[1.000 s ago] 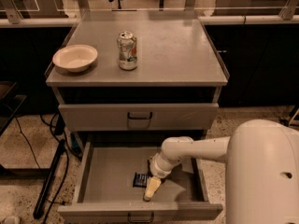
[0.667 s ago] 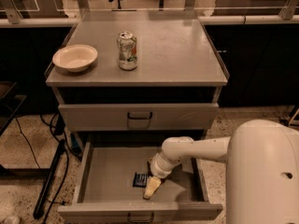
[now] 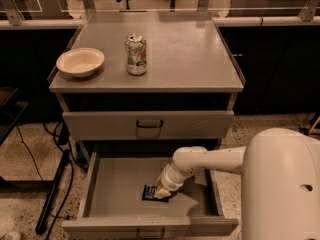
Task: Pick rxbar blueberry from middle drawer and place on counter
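The middle drawer [image 3: 105, 184] is pulled open at the bottom of the cabinet. The rxbar blueberry [image 3: 148, 192], a small dark navy bar, lies flat on the drawer floor near the front middle. My gripper [image 3: 161, 193] reaches down into the drawer from the right on a white arm, and its pale tip rests on the bar's right end, covering part of it. The counter [image 3: 190, 54] is the grey cabinet top above.
A cream bowl [image 3: 80, 61] sits on the counter's left side. A silver drink can [image 3: 136, 53] stands upright near the counter's middle. The upper drawer [image 3: 148, 125] is closed. The robot's white body [image 3: 282, 184] fills the lower right. Cables lie on the floor at left.
The gripper has begun closing on the bar's right end. The bar, the can and the bowl stay where they were.
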Controlling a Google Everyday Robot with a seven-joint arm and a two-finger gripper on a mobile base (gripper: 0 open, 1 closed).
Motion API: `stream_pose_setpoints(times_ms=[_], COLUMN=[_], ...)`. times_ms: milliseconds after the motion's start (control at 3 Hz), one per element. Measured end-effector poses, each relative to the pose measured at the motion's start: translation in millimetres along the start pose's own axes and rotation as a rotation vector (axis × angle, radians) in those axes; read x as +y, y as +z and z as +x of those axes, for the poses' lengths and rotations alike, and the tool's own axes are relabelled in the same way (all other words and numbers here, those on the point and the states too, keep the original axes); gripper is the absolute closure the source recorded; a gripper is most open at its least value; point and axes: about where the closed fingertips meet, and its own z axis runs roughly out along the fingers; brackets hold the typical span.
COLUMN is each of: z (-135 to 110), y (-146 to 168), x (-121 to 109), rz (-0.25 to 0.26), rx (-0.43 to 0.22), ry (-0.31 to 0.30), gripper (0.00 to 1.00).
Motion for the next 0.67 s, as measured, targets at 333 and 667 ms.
stream_pose_setpoints(times_ms=[333, 667], z=[0.0, 0.0], y=[0.0, 0.0], x=[0.0, 0.0], rz=[0.0, 0.0], rx=[0.0, 0.0], ry=[0.0, 0.0], gripper=[0.83, 1.0])
